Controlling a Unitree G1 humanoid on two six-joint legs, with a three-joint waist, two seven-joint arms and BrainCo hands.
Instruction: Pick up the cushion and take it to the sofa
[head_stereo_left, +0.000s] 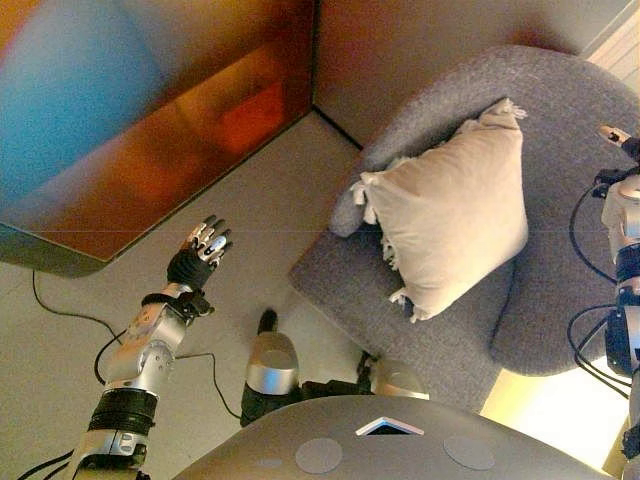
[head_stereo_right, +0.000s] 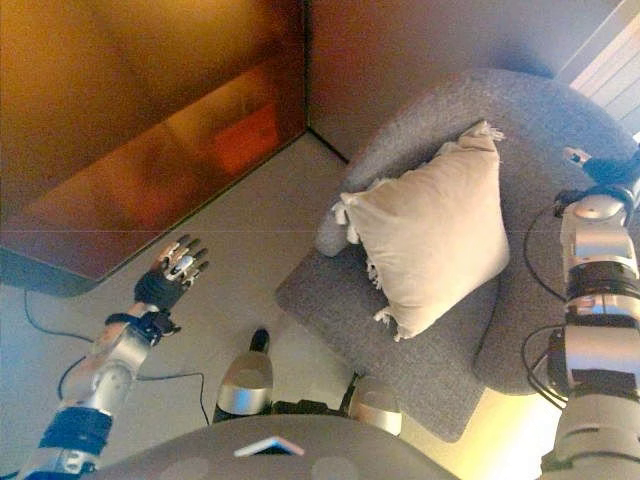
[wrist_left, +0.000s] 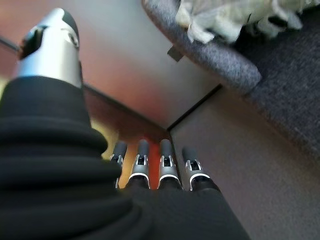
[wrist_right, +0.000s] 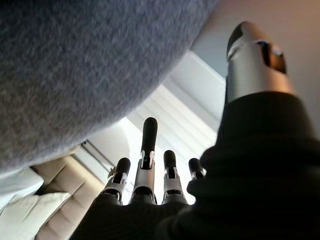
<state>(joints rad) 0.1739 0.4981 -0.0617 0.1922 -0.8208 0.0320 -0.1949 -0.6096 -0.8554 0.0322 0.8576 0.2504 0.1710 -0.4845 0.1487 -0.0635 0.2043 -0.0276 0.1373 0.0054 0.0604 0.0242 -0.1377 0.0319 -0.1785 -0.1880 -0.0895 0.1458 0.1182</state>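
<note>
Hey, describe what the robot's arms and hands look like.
Both arms are silver-grey metal with dark bands. The left hand and right hand have silver fingers with dark tips, and a dark ribbed cover wraps the back of each hand and its wrist.

Two silver-grey metal arms with black bands end in a left hand (head_stereo_left: 203, 247) and a right hand (wrist_right: 150, 175). Each has silver fingers with dark tips, a silver dark-tipped thumb, and a dark ribbed cover over wrist and back.
</note>
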